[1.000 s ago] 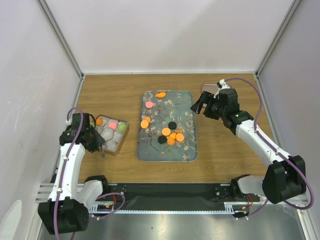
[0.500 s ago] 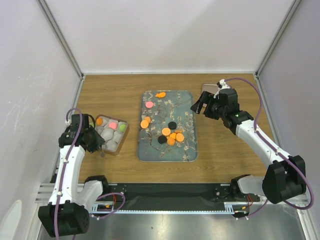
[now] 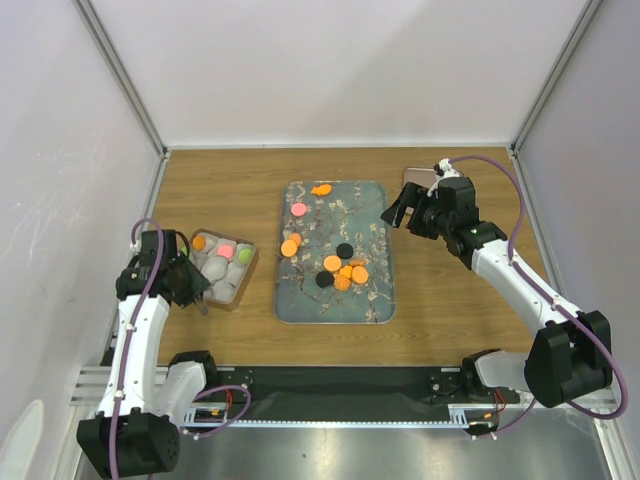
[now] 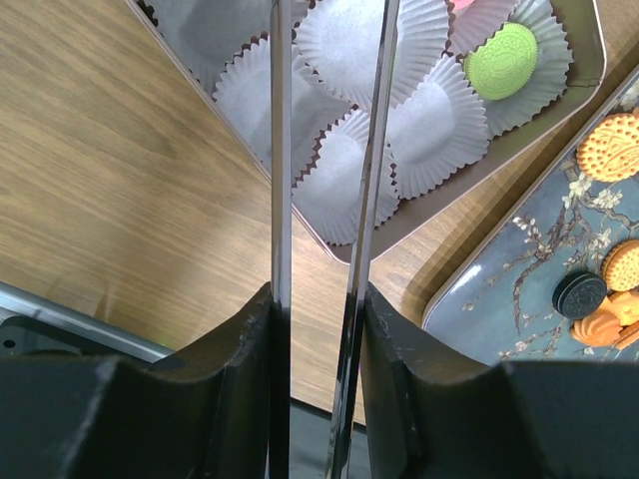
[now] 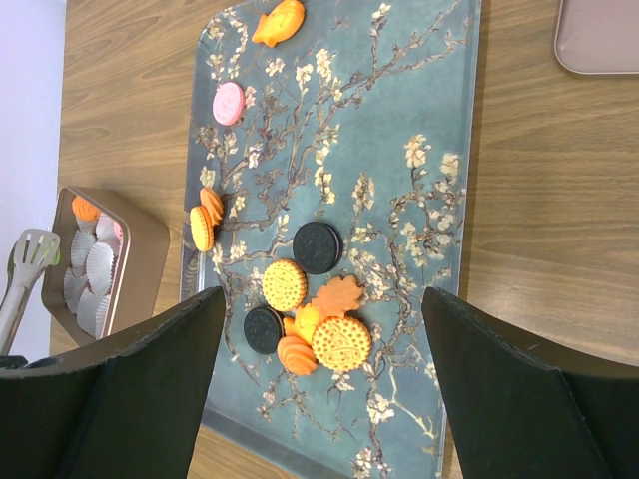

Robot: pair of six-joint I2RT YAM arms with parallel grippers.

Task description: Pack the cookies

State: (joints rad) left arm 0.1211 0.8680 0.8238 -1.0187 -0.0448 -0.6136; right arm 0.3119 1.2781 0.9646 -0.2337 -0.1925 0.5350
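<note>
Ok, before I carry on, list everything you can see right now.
tray: one, grey-blue floral, centre
orange cookies: about eight, on the tray, mostly its near half
black cookies: two, on the tray
pink cookie: one, on the tray, far left
tin: one, bronze, left of the tray
paper cups: several, white, lining the tin
tin cookies: three, orange, pink, green, in cups
lid: one, pinkish, beside the tray's far right corner
tongs: one pair, metal, in the left claw
left claw: shut on the tongs, beside the tin
right claw: open, over the tray's far right edge
</note>
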